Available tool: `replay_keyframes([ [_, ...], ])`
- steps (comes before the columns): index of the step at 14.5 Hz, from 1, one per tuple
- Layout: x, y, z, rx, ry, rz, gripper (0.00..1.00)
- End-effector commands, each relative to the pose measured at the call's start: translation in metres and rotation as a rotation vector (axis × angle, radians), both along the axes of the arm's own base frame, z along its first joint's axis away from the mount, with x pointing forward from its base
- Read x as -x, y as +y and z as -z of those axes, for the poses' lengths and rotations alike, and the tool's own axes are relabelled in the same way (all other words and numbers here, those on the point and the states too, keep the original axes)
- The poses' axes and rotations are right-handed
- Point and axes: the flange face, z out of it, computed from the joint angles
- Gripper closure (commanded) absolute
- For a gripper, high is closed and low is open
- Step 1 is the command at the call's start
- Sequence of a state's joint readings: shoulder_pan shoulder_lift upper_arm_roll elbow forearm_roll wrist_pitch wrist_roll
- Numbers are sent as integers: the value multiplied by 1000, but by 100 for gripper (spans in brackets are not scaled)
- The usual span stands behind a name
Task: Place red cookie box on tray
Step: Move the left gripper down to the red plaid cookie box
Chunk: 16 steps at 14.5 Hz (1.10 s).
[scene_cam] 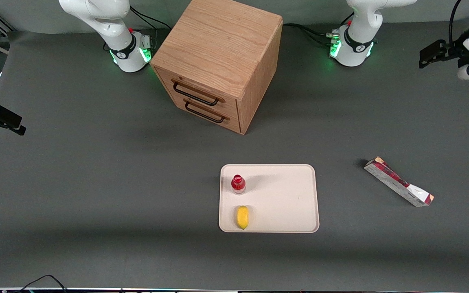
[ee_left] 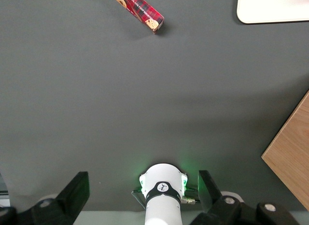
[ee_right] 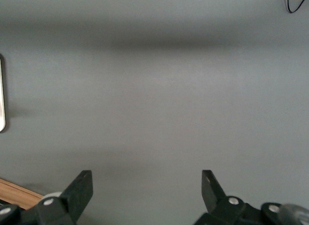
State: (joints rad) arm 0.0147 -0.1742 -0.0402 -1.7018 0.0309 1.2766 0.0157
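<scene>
No legible text, labels or numbers anywhere.

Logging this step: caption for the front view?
Red cookie box lies on the table toward the working arm's end, off the tray; open hand waits high above.

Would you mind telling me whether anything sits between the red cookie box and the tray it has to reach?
Nothing visible does: bare table separates the red cookie box from the tray. The bottle and lemon occupy the tray's edge toward the parked arm. The open gripper hovers apart from the box.
</scene>
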Motion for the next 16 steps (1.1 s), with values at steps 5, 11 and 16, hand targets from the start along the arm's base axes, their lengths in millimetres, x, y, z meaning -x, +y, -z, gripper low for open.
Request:
replay_keyframes([
  [5, -45, 4, 5, -14, 0, -11, 0],
  [11, -160, 41, 95, -39, -83, -208, 0],
  [16, -214, 85, 230, -77, -86, -249, 0],
])
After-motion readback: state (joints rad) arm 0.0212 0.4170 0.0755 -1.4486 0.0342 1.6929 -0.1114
